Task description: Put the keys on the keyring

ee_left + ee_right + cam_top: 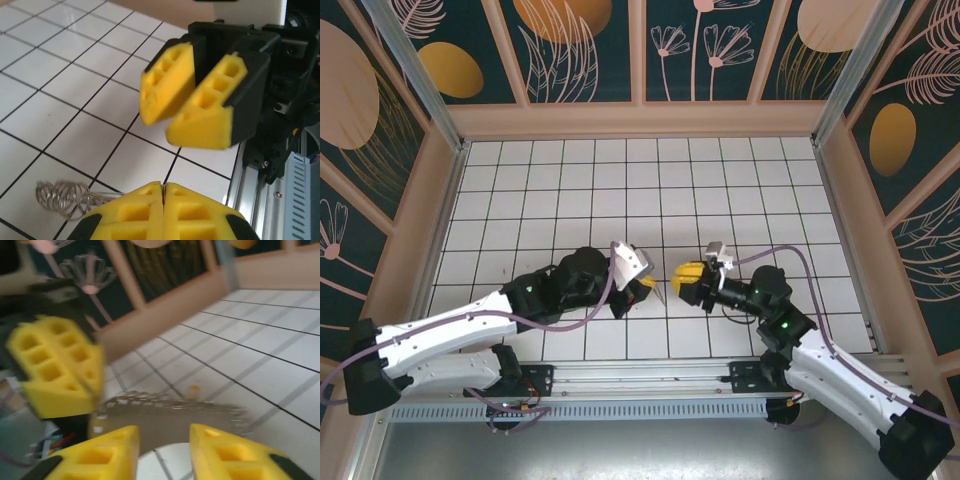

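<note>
My left gripper (163,184) is shut, with a thin sliver of metal between its yellow pads. Beside it in the left wrist view lies a coil of silvery wire, the keyring (60,197), whose wire runs in under the fingers. In the right wrist view the blurred, jagged silvery keyring stretches from the left gripper's fingers (55,365) across the tiles. My right gripper (164,432) faces the keyring with a gap between its fingers and nothing in it. One small brass key (193,389) lies on a tile beyond. From above, the left gripper (648,286) and the right gripper (686,276) nearly meet.
The white tiled floor (620,190) is walled by wooden panels (640,120). An aluminium rail (650,378) with the arm bases runs along the near edge, close behind both grippers.
</note>
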